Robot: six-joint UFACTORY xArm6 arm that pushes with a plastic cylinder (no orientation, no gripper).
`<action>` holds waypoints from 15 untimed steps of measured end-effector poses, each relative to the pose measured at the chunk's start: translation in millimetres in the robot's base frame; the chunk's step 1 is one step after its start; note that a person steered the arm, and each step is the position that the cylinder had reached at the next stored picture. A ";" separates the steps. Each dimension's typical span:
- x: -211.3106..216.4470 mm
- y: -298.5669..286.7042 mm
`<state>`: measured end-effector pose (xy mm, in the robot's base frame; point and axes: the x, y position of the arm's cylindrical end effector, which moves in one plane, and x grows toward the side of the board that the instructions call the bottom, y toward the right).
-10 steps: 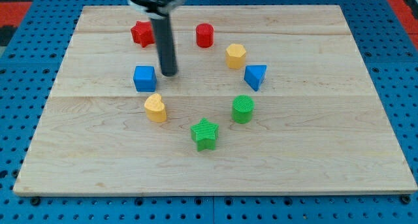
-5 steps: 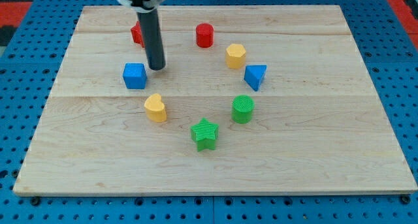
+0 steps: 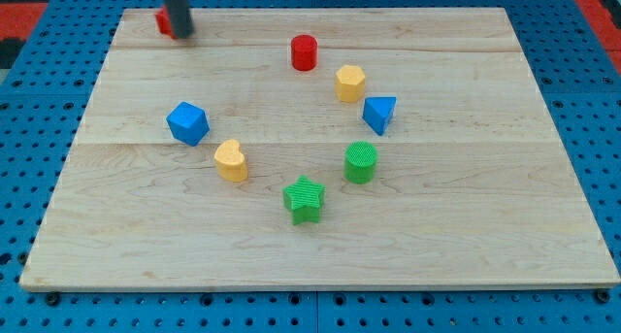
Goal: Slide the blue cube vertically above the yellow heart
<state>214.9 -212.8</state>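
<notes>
The blue cube (image 3: 187, 122) sits on the wooden board (image 3: 466, 226), turned at an angle, up and to the left of the yellow heart (image 3: 231, 160). My tip (image 3: 180, 34) is near the board's top left corner, far above the blue cube. A red block (image 3: 163, 22) shows partly behind the rod, touching or nearly touching it; its shape is hidden.
A red cylinder (image 3: 304, 52), a yellow hexagon block (image 3: 350, 83), a blue triangle block (image 3: 379, 114), a green cylinder (image 3: 361, 162) and a green star (image 3: 304, 199) form an arc to the right of the heart.
My tip moved up and left to the board's top left corner, pushing the red block along. The blue cube shifted left and rotated.
</notes>
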 end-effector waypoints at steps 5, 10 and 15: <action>-22.0 -89.7; 75.6 93.4; 86.2 83.2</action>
<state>301.2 -129.6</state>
